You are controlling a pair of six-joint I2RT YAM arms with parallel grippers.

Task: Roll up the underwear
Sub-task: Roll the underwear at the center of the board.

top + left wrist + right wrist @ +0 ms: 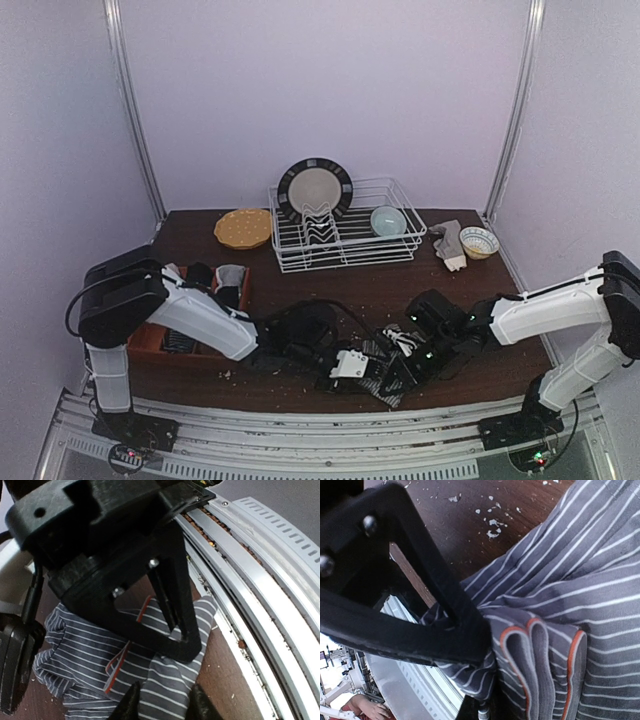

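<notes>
Right gripper pinched the grey white-striped cloth underwear tight; left gripper straddled a fold half-open, hold uncertain. I reckoned it needed a firm bite before rolling.

Top view: striped underwear mostly hidden under L claw & R claw; edges cut off in wrist views.

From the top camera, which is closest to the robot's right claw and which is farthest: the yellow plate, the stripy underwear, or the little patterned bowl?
1. The stripy underwear: right at the right claw, at the near edge.
2. The little patterned bowl: far back on the right side.
3. The yellow plate: far back on the left side, farthest away.
</notes>
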